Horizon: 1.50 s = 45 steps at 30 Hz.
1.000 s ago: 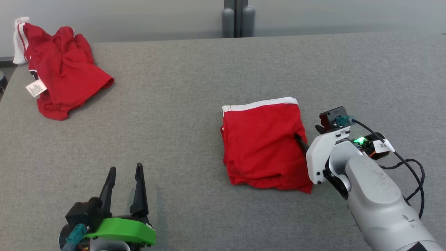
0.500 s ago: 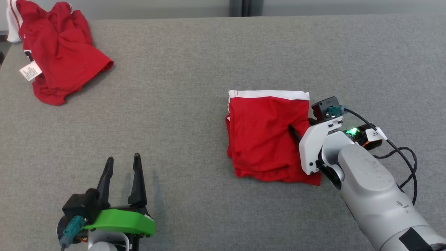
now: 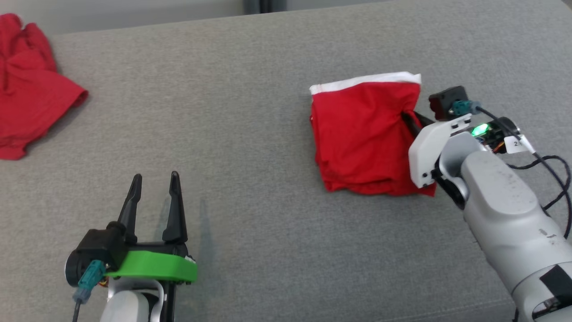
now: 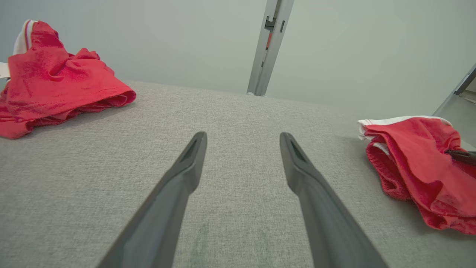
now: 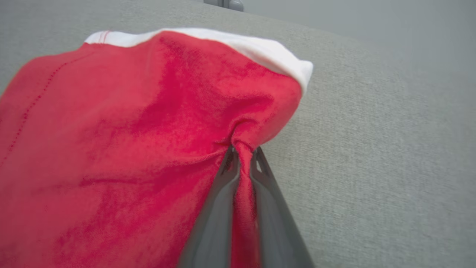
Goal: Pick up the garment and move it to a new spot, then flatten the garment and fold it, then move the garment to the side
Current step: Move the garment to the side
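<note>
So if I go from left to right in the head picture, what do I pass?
Crumpled red garment → left hand, open over the grey surface → folded red garment → right hand, pinching that garment's right edge.

Legible marks: one small white tag (image 3: 518, 143) on the wrist of the right arm (image 3: 500, 197). Reads "2" at its start; remaining characters too small to read.

Folded red garment (image 3: 364, 138), white band at far edge, right side puckered.
</note>
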Motion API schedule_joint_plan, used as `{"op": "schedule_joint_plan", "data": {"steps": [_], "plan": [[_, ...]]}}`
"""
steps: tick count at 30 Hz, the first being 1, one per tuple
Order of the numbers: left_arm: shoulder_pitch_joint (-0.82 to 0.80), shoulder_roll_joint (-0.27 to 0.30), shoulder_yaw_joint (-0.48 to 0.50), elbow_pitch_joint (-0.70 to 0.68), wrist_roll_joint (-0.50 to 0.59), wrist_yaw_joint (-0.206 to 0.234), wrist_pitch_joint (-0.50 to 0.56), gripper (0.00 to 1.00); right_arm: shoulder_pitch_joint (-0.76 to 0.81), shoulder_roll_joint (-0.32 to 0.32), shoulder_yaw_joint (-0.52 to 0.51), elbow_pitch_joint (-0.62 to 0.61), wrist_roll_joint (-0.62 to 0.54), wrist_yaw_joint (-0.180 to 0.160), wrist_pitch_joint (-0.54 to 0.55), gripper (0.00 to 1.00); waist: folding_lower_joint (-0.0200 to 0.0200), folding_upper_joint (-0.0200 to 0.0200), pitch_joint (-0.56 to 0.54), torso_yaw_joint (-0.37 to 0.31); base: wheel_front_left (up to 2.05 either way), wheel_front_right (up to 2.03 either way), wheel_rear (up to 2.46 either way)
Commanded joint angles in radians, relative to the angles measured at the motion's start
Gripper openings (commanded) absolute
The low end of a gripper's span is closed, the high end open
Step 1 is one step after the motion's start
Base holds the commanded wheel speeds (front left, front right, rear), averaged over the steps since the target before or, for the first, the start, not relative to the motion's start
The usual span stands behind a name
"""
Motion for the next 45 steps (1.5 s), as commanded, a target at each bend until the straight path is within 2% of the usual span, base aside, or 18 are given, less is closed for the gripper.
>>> {"op": "schedule_joint_plan", "data": {"steps": [1,2,10,14,18,23,29,32,33,38,42,45], "plan": [[-0.028,0.002,0.001,-0.008,0.018,-0.006,0.0,1.0,-0.016,-0.023,-0.012,-0.004,-0.004,-0.002,-0.011,0.0,0.0,0.0,0.042,-0.087,0.0,0.0,0.0],[-0.039,0.004,-0.002,-0.015,0.034,-0.009,0.0,1.0,-0.024,-0.039,-0.026,-0.005,-0.005,-0.002,-0.019,0.0,0.0,0.0,0.061,-0.128,0.0,0.0,0.0],[-0.08,0.037,-0.036,-0.024,0.074,-0.02,0.0,1.0,-0.033,-0.057,-0.103,0.006,0.011,-0.002,-0.073,0.0,0.0,0.0,0.128,-0.286,0.0,0.0,0.0],[-0.089,0.057,-0.053,-0.02,0.08,-0.023,0.0,1.0,-0.032,-0.039,-0.136,0.02,0.011,-0.002,-0.108,0.0,0.0,0.0,0.148,-0.34,0.0,0.0,0.0],[-0.099,0.07,-0.067,-0.017,0.081,-0.023,0.0,1.0,-0.043,-0.029,-0.162,0.038,0.0,-0.002,-0.139,0.0,0.0,0.0,0.16,-0.359,0.0,0.0,0.0],[-0.114,0.08,-0.085,-0.021,0.08,-0.024,0.0,1.0,-0.088,-0.03,-0.18,0.058,-0.029,-0.002,-0.156,0.0,0.0,0.0,0.179,-0.336,0.0,0.0,0.0],[-0.138,0.079,-0.096,-0.041,0.073,-0.021,0.0,1.0,-0.186,-0.074,-0.185,0.077,-0.073,-0.002,-0.14,0.0,0.0,0.0,0.209,-0.259,0.0,0.0,0.0],[-0.146,0.077,-0.095,-0.051,0.064,-0.018,0.0,1.0,-0.244,-0.122,-0.194,0.09,-0.094,-0.002,-0.123,0.0,0.0,0.0,0.228,-0.214,0.0,0.0,0.0],[-0.153,0.076,-0.099,-0.056,0.062,-0.016,0.0,1.0,-0.274,-0.158,-0.205,0.108,-0.107,-0.002,-0.109,0.0,0.0,0.0,0.24,-0.182,0.0,0.0,0.0],[-0.16,0.072,-0.103,-0.072,0.06,-0.012,0.0,1.0,-0.34,-0.256,-0.202,0.151,-0.149,-0.002,-0.093,0.0,0.0,0.0,0.27,-0.113,0.0,0.0,0.0],[-0.159,0.071,-0.104,-0.082,0.062,-0.01,0.0,1.0,-0.378,-0.317,-0.223,0.184,-0.17,-0.002,-0.114,0.0,0.0,0.0,0.291,-0.08,0.0,0.0,0.0],[-0.158,0.069,-0.106,-0.088,0.064,-0.012,0.0,1.0,-0.392,-0.34,-0.24,0.21,-0.186,-0.002,-0.137,0.0,0.0,0.0,0.301,-0.066,0.0,0.0,0.0]]}}
